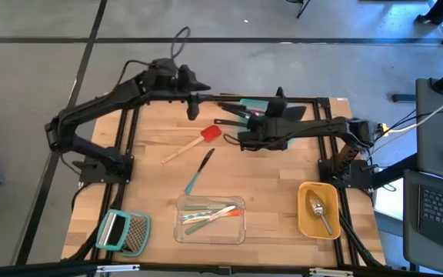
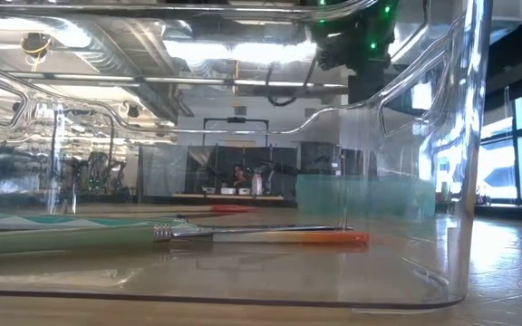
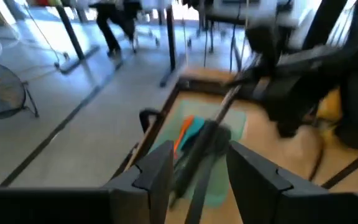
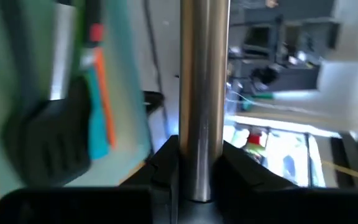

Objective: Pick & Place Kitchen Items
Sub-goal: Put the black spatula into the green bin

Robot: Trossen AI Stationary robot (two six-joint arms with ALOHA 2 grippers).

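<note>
- Steel handle (image 4: 202,93) fills the right wrist view, pinched between the right pincer (image 4: 194,163) fingers; it appears to belong to a black spatula above the teal container (image 1: 254,103) at the counter's (image 1: 152,188) far edge.
- Left pincer (image 3: 194,174) hovers part open to the left of the same container, holding nothing.
- Right arm should lift straight and clear the left arm before swinging away.
- Red spatula (image 1: 190,144) lies mid-counter; the clear bin (image 1: 211,219) holds slim tools.
</note>
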